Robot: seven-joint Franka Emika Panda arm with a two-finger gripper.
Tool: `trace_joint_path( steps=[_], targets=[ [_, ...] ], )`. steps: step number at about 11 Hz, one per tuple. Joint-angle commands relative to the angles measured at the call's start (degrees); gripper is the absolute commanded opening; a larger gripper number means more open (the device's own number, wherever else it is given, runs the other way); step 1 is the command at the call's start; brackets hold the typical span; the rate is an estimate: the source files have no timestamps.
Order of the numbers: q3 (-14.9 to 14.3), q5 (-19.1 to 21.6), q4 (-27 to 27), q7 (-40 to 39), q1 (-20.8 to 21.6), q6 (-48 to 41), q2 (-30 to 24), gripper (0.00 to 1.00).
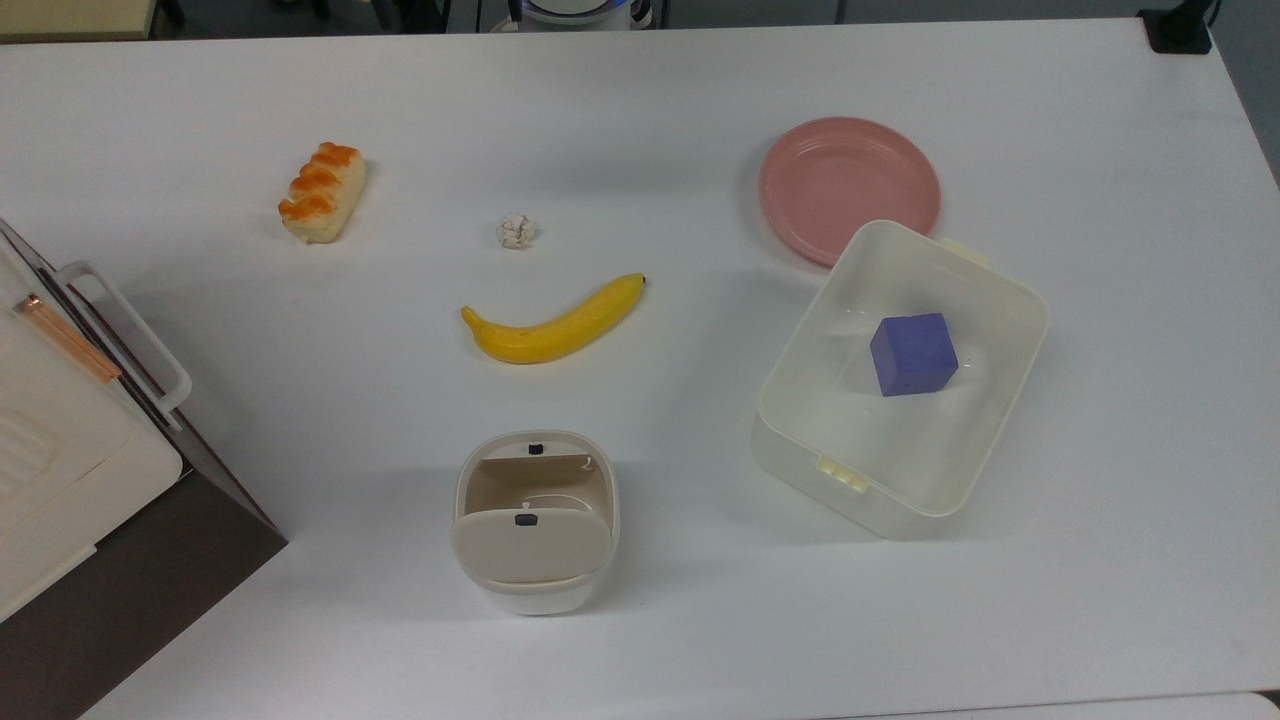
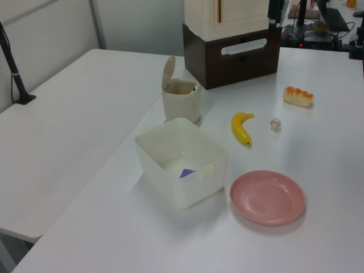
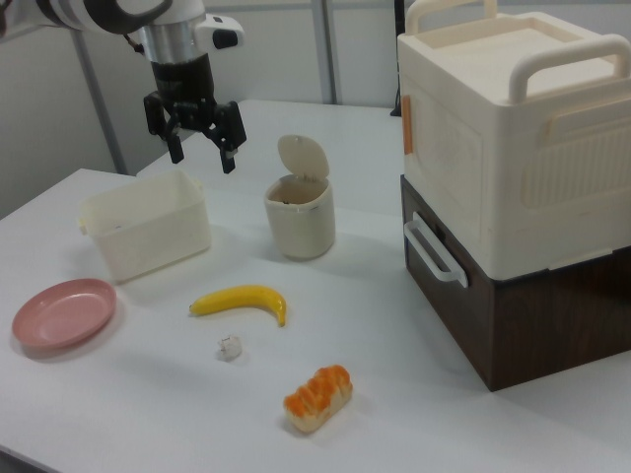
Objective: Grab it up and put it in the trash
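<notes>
A tiny crumpled whitish paper ball [image 1: 515, 230] [image 2: 276, 124] [image 3: 230, 347] lies on the white table between the bread roll and the banana. The cream-beige trash bin [image 1: 534, 520] [image 2: 180, 98] [image 3: 299, 213] stands with its flap lid tipped up, its inside showing. In the right view my gripper [image 3: 201, 144] hangs open and empty high above the table, far from the paper ball.
A banana [image 1: 552, 321] lies near the ball and an orange-topped bread roll [image 1: 322, 191] further off. A pink plate [image 1: 848, 187] touches a translucent white box [image 1: 1010, 292] holding a purple cube [image 1: 912, 353]. A cream case on a dark brown base [image 3: 513, 177] stands by the table edge.
</notes>
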Motion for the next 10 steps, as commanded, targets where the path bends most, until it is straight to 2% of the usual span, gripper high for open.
trace_joint_path(
  steps=[1,6,10],
  targets=[
    [-0.3,0.3,-1.6,0.6,0.6,2.6,-0.2,1.00],
    [-0.1,0.3,-3.8,0.6,0.5,3.0,-0.4,1.00],
    [0.0,0.5,-13.8,0.7,0.2,10.9,-4.7,1.00]
  ],
)
